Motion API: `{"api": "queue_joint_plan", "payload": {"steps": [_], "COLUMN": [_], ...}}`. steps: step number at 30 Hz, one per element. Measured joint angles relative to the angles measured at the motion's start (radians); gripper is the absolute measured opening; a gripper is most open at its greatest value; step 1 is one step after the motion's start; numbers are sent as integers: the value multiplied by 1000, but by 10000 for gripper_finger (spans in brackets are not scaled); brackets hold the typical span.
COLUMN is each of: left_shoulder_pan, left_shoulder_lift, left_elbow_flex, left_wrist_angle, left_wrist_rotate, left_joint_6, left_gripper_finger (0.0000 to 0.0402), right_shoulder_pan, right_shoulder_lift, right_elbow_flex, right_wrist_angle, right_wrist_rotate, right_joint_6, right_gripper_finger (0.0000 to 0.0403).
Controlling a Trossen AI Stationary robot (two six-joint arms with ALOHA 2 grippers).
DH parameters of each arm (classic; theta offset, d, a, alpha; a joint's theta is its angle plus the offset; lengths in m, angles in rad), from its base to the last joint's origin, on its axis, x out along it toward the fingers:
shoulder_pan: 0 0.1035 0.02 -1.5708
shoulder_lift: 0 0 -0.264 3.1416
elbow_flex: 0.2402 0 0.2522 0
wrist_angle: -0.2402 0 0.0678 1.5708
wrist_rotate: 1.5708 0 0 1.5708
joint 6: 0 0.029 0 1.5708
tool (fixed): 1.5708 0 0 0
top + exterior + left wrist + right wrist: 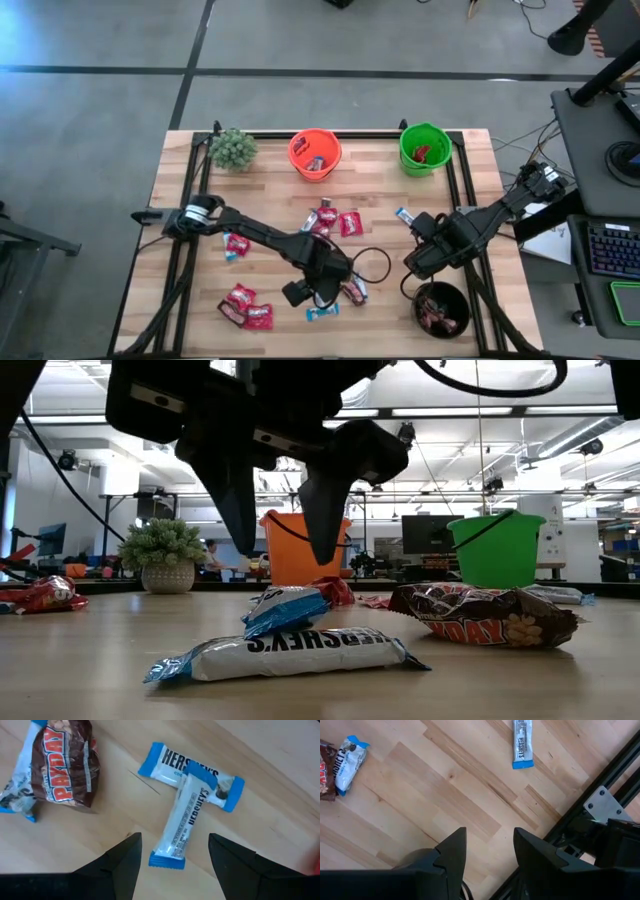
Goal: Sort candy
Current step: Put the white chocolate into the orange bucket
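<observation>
Two blue-and-white candy bars lie near the table's front middle. One bar (182,822) rests with one end across the other (165,762); both show in the low view (285,610). My left gripper (175,840) hangs open just above them (282,540), a finger on either side of the upper bar's free end, touching nothing. A brown candy packet (65,765) lies beside them. My right gripper (490,834) stands open over bare wood at the right (418,262), with another blue-and-white bar (522,742) beyond it.
Red candy packets lie at the near left (245,305), mid-left (236,245) and centre (338,220). An orange bucket (315,153) and a green bucket (424,150) stand at the far edge, a plant (232,148) at the far left, and a black bowl (442,308) at the near right.
</observation>
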Motion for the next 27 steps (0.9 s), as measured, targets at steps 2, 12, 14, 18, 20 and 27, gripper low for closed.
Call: {"api": "queue_joint_plan", "payload": {"steps": [2, 12, 14, 18, 20, 27], "left_shoulder_pan": [0, -3, -2, -2, -2, 1], "left_shoulder_lift": [6, 55, 64, 72, 72, 70], "left_elbow_flex": [0, 1, 1, 1, 2, 8], "left_wrist_angle": [-3, 0, -3, -6, -3, -10], "left_wrist_rotate": [0, 1, 1, 1, 0, -5], "left_joint_6": [0, -6, -8, -25, -28, -45], "left_gripper_finger": [212, 212, 212, 208, 197, 102], "right_shoulder_pan": [0, 0, 0, 0, 0, 0], "right_shoulder_lift": [0, 0, 0, 0, 0, 0], "right_elbow_flex": [0, 0, 0, 0, 0, 0], "right_wrist_angle": [1, 0, 1, 0, 1, 0], "right_wrist_rotate": [0, 0, -2, -5, -5, -5], "right_joint_6": [-1, -3, -4, -5, -8, -13], "right_gripper_finger": [155, 155, 155, 155, 155, 155]}}
